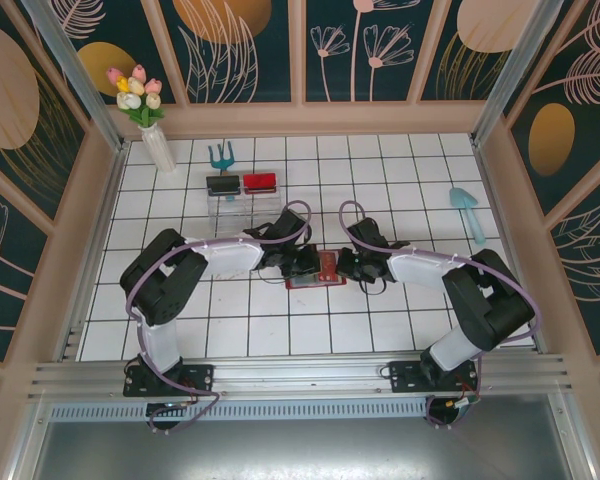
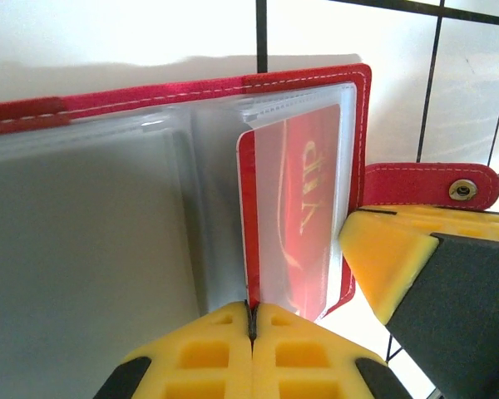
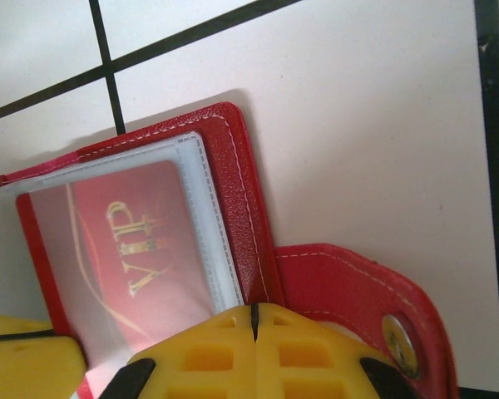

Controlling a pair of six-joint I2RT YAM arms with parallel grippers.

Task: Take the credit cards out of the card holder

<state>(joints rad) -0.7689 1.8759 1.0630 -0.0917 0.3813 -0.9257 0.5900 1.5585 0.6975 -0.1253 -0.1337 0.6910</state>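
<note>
Red holder (image 1: 325, 268) lies open on the table (image 1: 230, 330), crowded by the left gripper (image 1: 305, 262) and right gripper (image 1: 348, 265). The left wrist camera shows a VIP card (image 2: 303, 216) in a clear sleeve (image 2: 216, 208), with the left jaws pressed together at its lower edge. The right wrist camera shows the right jaws pressed together on the cover beside the snap tab (image 3: 358, 307).

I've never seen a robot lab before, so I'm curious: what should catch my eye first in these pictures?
Two arms meet in the middle of the table over a red card holder. The left gripper is pinched shut at the card inside it, and the right gripper on its edge. Up close, a red VIP card sits inside a clear pocket, and pink and white tulips stand in the far left corner.
</note>
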